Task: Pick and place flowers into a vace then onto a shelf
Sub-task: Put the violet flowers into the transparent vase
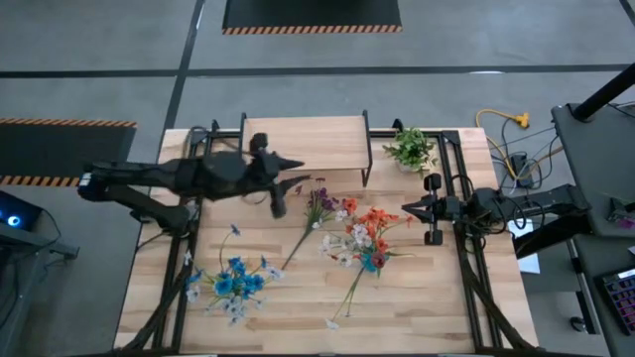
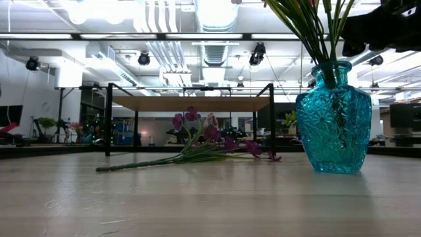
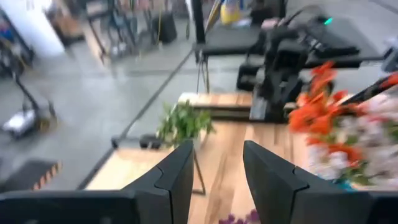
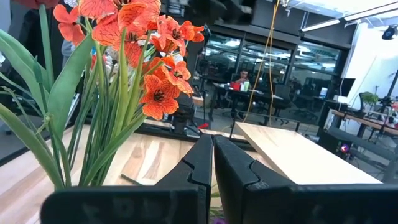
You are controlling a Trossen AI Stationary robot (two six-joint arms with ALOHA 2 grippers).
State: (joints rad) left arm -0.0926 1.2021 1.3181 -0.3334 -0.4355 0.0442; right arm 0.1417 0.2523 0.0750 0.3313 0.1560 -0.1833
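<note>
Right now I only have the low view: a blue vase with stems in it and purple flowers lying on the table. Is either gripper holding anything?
Observer: No. The left gripper is open and empty, over the table by the purple flowers.
Operator: And the right one?
Observer: The right gripper is shut on nothing, beside the vase.
Operator: Any flowers outside my view?
Observer: Yes, a blue bunch stands upright on the left arm's side.

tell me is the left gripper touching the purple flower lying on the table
Apart. In the left wrist view the left gripper is open with nothing between its fingers, and the purple flower lies below on the table.
</note>
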